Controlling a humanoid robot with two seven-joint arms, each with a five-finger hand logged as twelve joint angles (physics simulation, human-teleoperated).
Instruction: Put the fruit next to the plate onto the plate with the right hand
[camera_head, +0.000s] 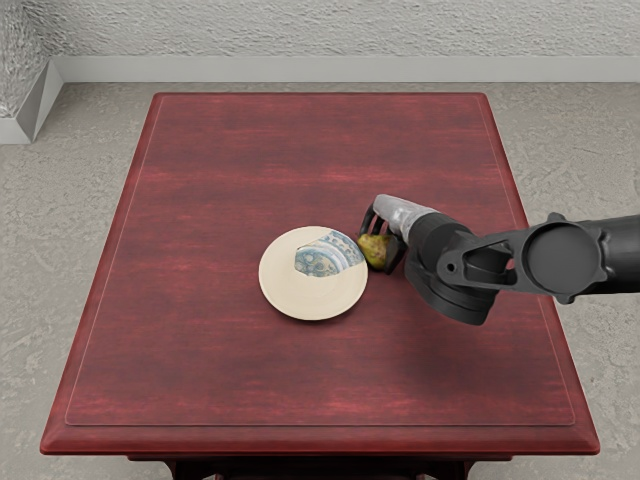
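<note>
The right arm (610, 255) is matt charcoal-black, built of smooth, rounded segments. A flat round cap (563, 257) covers one joint, and a forked bracket (490, 265) leads to a bulky barrel-shaped housing (450, 282). The hand (385, 235) has a pale grey metallic cylinder (405, 215) at its back and thin black fingers (369, 222).

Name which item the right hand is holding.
The yellow-green fruit beside the plate's right rim, inside the right hand's curled fingers; the blue-patterned piece lies on the plate.
</note>
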